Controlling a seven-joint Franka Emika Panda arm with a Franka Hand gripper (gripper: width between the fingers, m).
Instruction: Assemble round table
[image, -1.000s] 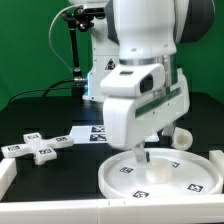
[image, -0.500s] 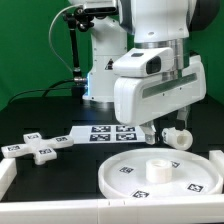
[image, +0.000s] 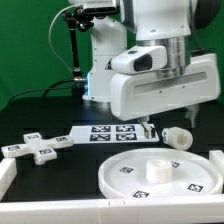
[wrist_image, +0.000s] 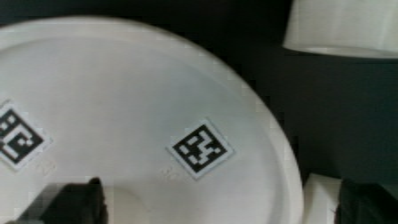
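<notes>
The large rimmed round disc (image: 160, 174) lies flat at the front of the table, with a small raised hub at its middle. It fills most of the wrist view (wrist_image: 125, 110). The short thick cylinder leg (image: 178, 137) lies just behind the disc on the exterior view's right, and shows in the wrist view (wrist_image: 347, 25). The cross-shaped piece (image: 38, 146) lies at the exterior view's left. My gripper (image: 168, 122) hangs above the disc's far edge, close to the leg. It is open and empty (wrist_image: 214, 205), with dark fingers (wrist_image: 71, 202) set wide apart.
The marker board (image: 105, 132) lies behind the disc near the arm's base. White raised borders stand at the front left (image: 8, 176) and at the right edge (image: 215, 160). The table top is black.
My gripper has risen from the disc's surface and moved toward the exterior view's right, nearer the leg. The disc, leg and cross piece have not moved.
</notes>
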